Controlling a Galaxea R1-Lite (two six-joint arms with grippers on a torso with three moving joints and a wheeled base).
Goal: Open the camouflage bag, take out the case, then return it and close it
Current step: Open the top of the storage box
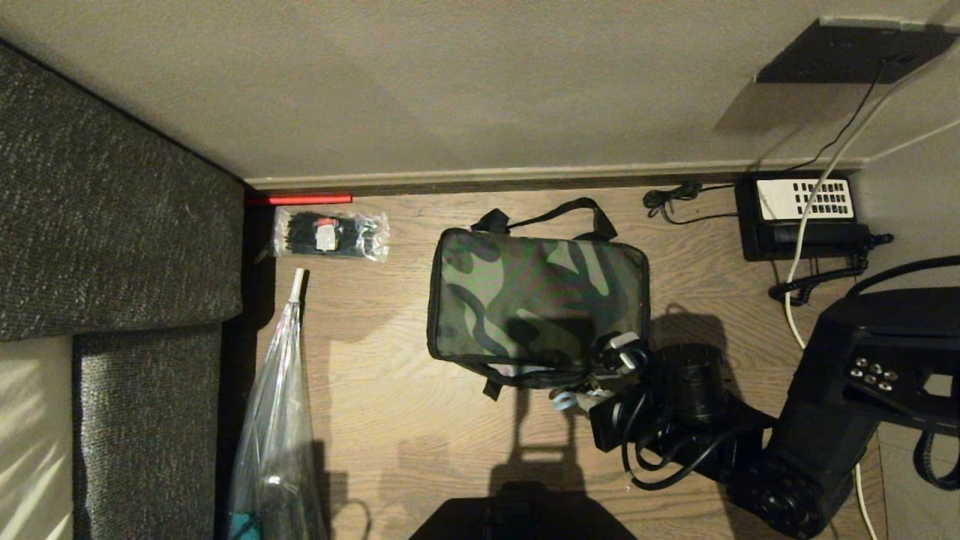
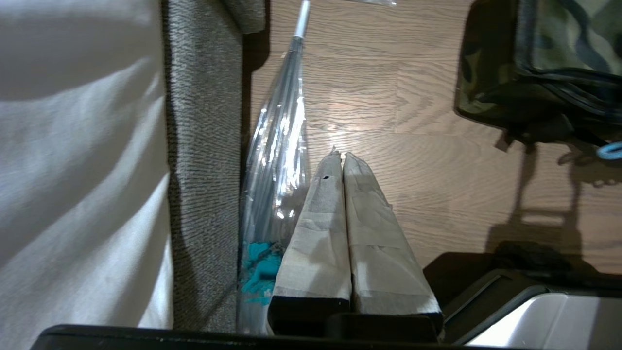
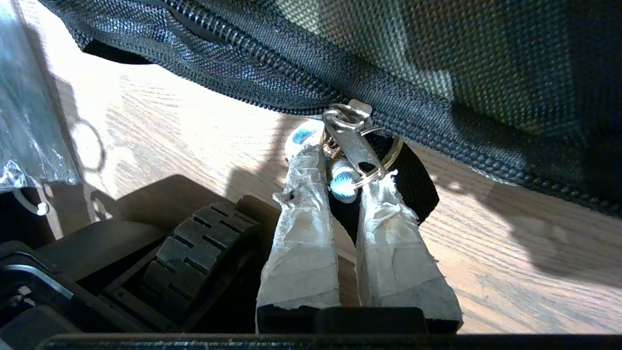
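The right gripper (image 3: 342, 167) was pinched shut on the zipper pull (image 3: 352, 146) of the closed camouflage bag (image 1: 536, 300), so opening seemed underway; next, drawing it along the track.

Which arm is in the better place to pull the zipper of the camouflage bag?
The right. The right gripper is shut on the zipper pull at the camouflage bag edge. The left gripper hangs shut beside the sofa, away from the bag.

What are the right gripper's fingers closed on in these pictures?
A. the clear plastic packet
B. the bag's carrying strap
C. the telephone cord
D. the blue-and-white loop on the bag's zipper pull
D: in the right wrist view the right gripper pinches the blue-and-white loop hanging from the zipper pull of the camouflage bag.
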